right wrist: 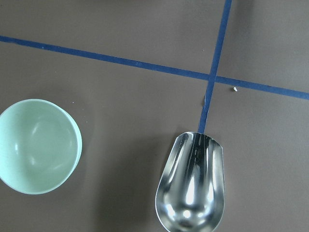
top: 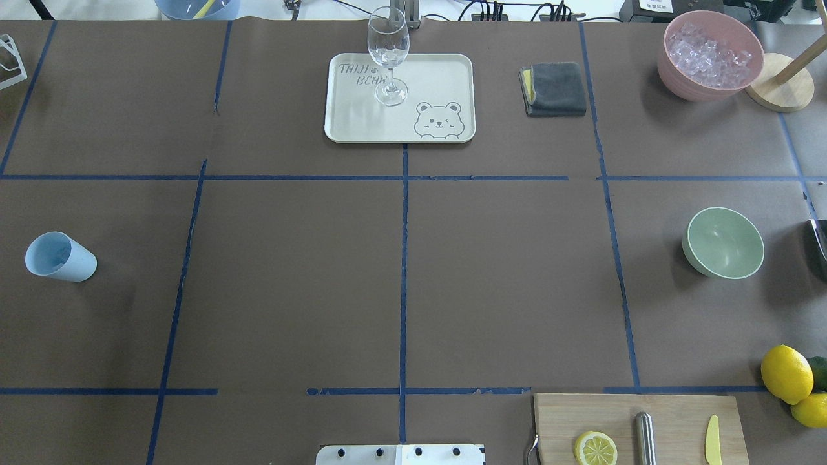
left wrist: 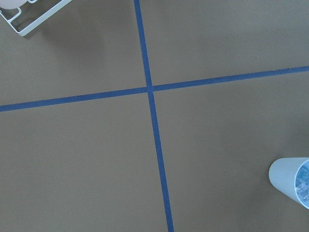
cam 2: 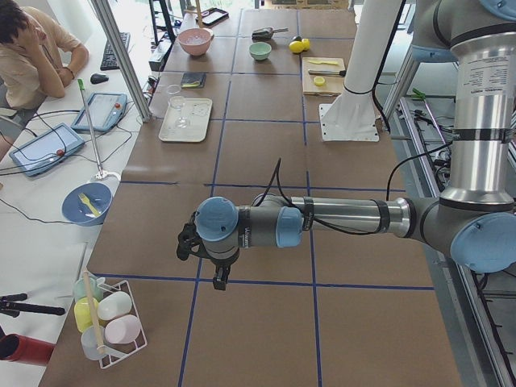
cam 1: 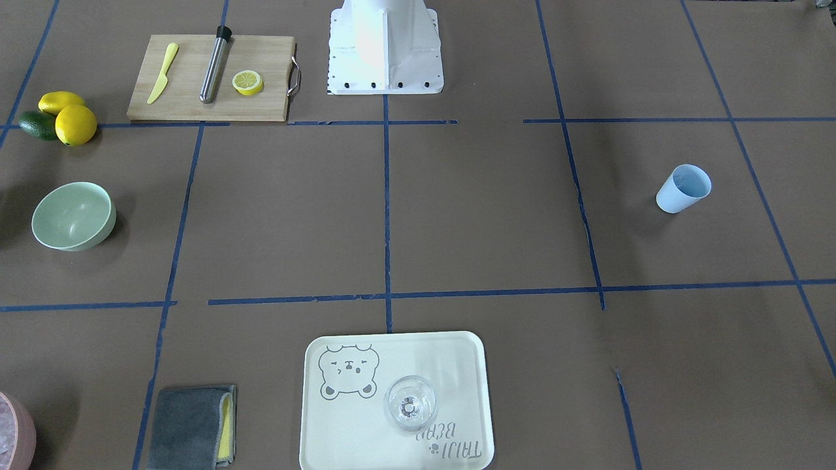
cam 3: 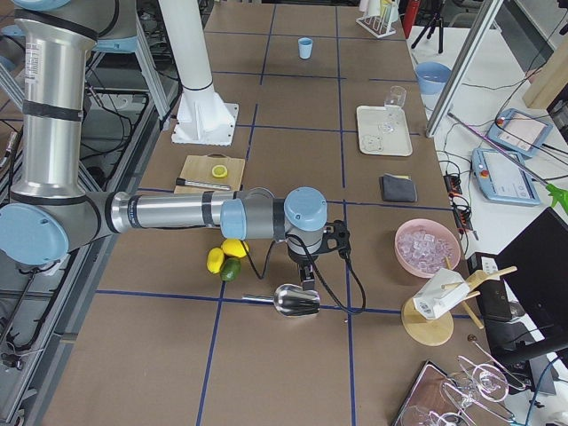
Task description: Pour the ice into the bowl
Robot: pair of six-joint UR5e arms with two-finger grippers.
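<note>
Right gripper (cam 3: 304,277) downward above metal scoop (right wrist: 190,186), forearm (cam 3: 169,213) level

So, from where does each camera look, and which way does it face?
Front: across the table, facing the robot's base at top, steeply down.
Overhead: behind the robot, forward and down; base edge at bottom.
Left: table's end on the robot's left, looking along it; left arm near.
Right: the opposite end; right arm near, above the scoop.
Left wrist: down on table and cup; no robot part shows.
Right wrist: down on bowl and scoop; no robot part shows.
Shared: front and overhead both show bowl and cup, on mirrored sides.
</note>
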